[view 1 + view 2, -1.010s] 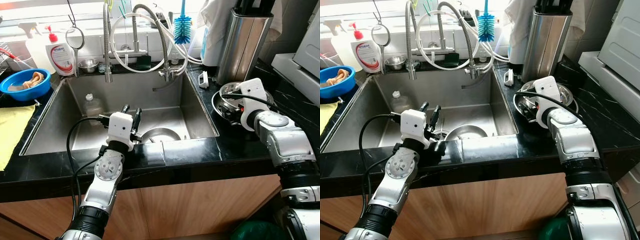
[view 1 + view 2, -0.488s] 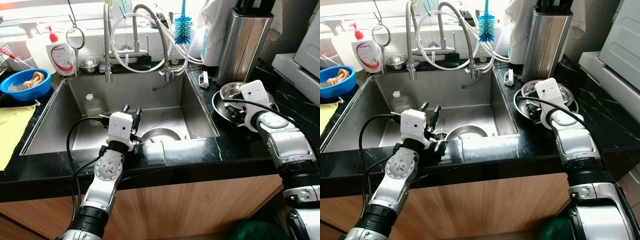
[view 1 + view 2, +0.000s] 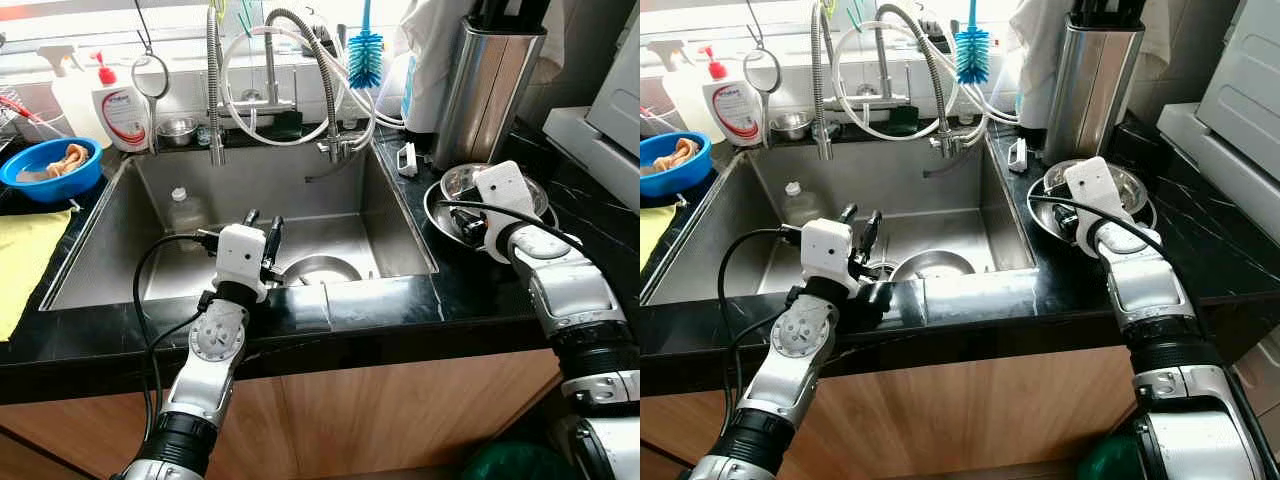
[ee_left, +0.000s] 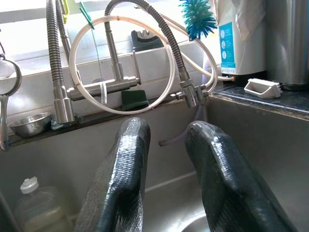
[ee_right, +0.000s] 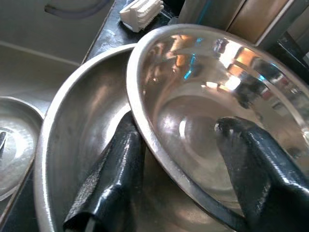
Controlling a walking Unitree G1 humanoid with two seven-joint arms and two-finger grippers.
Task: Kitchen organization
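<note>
Now right gripper [image 5: 183,159] straddles inner bowl [image 5: 212,96] rim, shifted slightly.

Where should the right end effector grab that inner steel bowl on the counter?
Grip the inner steel bowl by its near rim, from above. It sits tilted inside the larger bowl; the right end effector already straddles that thin rim, one finger on each side.

no word or number can be read for certain. the white soap bottle [image 3: 121,113] behind the sink carries a red and blue label with a brand name — too small and blurred to spell out. the white container [image 4: 235,36] near the blue brush has a blue label with white print — also unreadable.
</note>
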